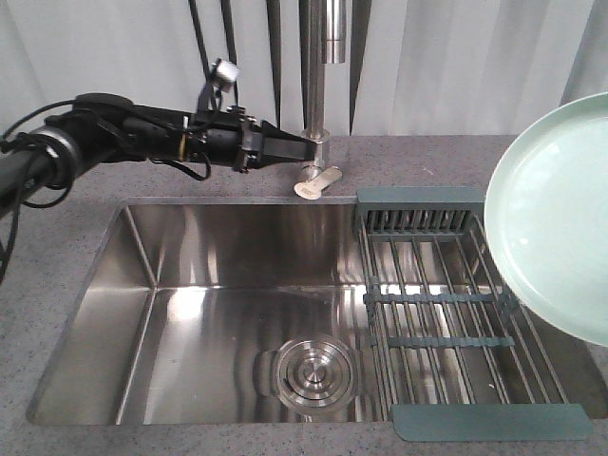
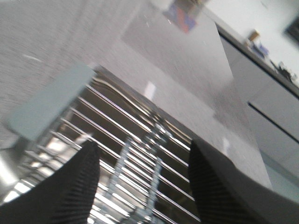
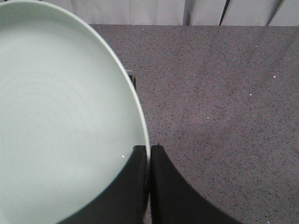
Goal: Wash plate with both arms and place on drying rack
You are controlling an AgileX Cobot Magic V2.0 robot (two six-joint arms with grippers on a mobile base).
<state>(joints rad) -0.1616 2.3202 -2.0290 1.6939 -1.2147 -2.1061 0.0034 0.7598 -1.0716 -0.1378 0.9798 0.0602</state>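
1. Plate: held up on a tilt at the right edge of the front view, its hollow face turned toward the sink. It overlaps the right side of the drying rack. Whether it hangs above the rack or beyond it cannot be told.
2. Right gripper: jaws narrow, pinched on the plate's rim, one finger on each face.
3. Governing relation: the sink and the faucet lie to the plate's left, and the rack lies just beneath and beside it. The right arm is the nearer one, being the holder.
4. Left gripper: at the faucet's base and well apart from the plate. Its fingers are spread wide with nothing between them, and the rack rods show in the gap.
5. Obscured:
   - The plate's right portion is cut off in the front view.
   - The right arm is unseen there.
   - The left wrist view is blurred.
   - No running water can be made out.
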